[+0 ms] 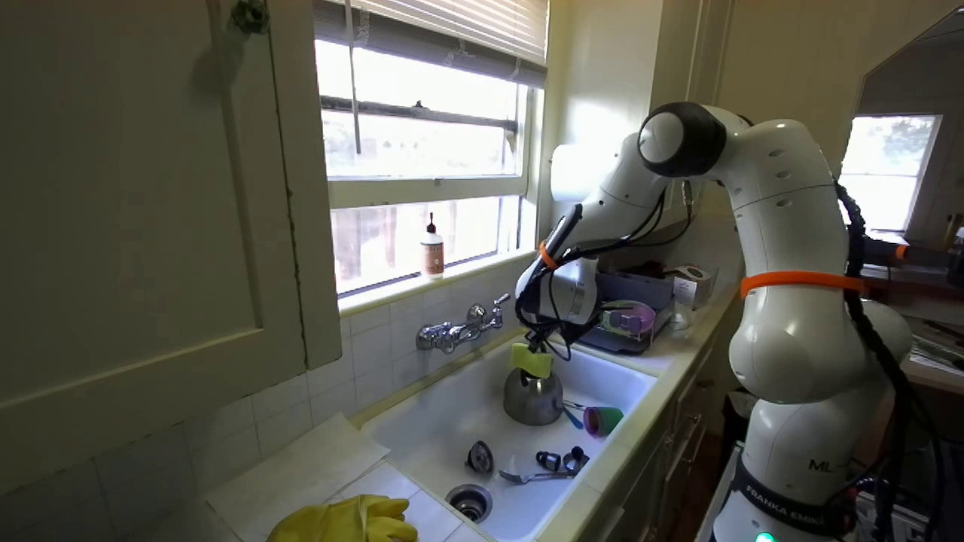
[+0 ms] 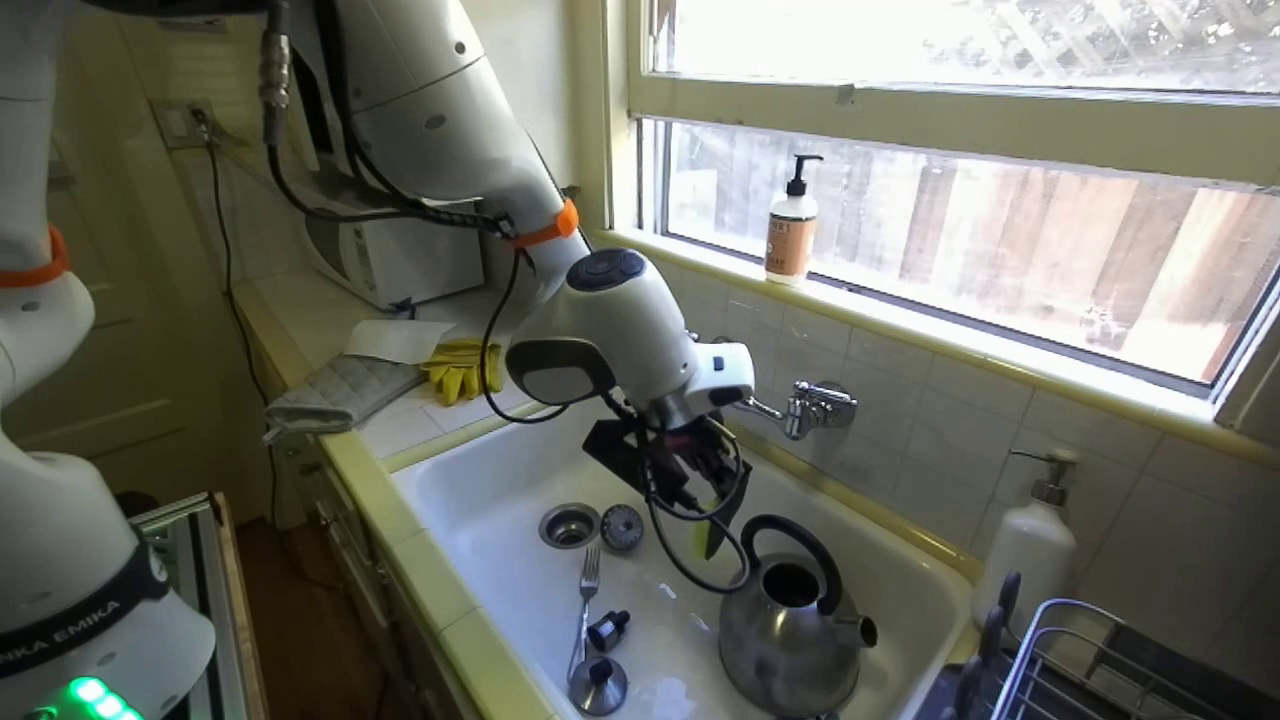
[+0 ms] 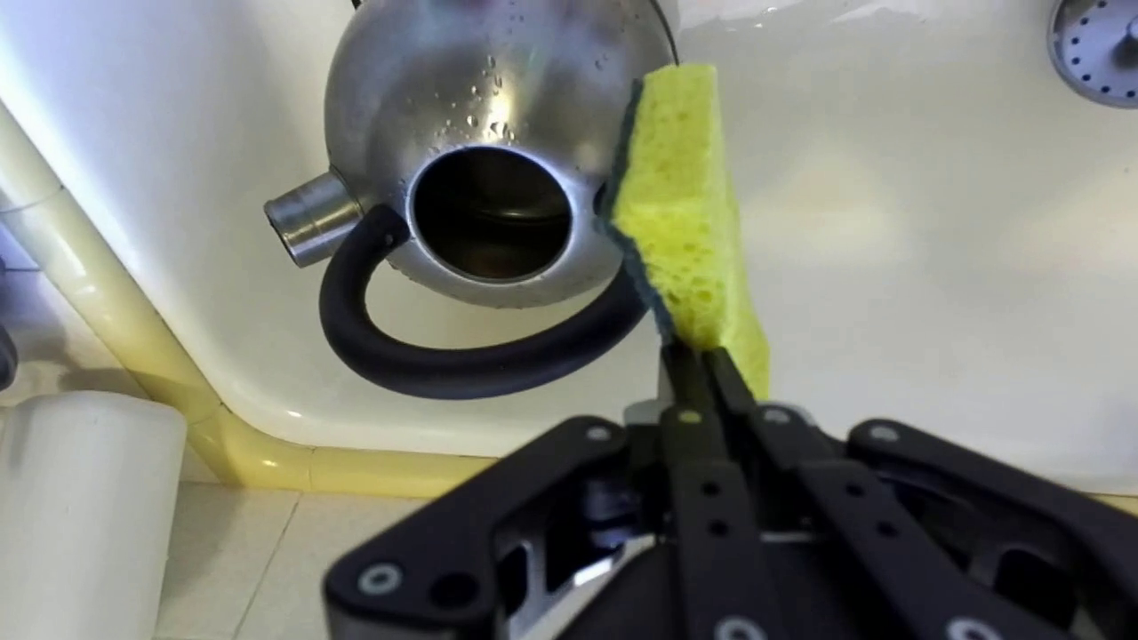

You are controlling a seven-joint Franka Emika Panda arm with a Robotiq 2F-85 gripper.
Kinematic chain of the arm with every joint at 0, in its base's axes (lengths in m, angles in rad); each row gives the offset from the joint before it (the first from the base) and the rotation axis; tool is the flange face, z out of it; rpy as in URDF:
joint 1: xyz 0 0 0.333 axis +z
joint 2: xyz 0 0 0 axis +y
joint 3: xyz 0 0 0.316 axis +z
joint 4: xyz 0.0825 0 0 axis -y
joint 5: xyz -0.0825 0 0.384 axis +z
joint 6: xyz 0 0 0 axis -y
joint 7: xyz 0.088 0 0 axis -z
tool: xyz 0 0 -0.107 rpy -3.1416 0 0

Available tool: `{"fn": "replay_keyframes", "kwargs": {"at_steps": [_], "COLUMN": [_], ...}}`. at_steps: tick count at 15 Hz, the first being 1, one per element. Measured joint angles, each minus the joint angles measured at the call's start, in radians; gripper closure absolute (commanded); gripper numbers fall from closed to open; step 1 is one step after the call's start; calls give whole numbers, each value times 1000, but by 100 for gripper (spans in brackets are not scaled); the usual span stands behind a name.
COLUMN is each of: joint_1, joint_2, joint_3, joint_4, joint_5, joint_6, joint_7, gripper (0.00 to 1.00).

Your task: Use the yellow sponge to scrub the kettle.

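The steel kettle stands upright in the white sink, its top open and black handle up. It also shows in both exterior views. My gripper is shut on the yellow sponge, pinching it at one end. The sponge's dark scouring side faces the kettle. In the wrist view the sponge overlaps the kettle's edge and one end of the handle. In the exterior views the sponge is up by the handle. I cannot tell whether it touches the kettle.
The faucet juts from the wall behind the sink. A fork, strainer and cup lie in the sink. A white dispenser and dish rack stand beside it. Yellow gloves lie on the counter.
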Motion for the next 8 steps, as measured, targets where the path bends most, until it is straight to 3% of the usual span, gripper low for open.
{"fn": "replay_keyframes", "kwargs": {"at_steps": [8], "joint_1": [-12], "joint_2": [98], "joint_3": [0], "joint_4": [11], "joint_5": [-14], "joint_6": [72], "joint_7": [-39], "gripper": [99]}}
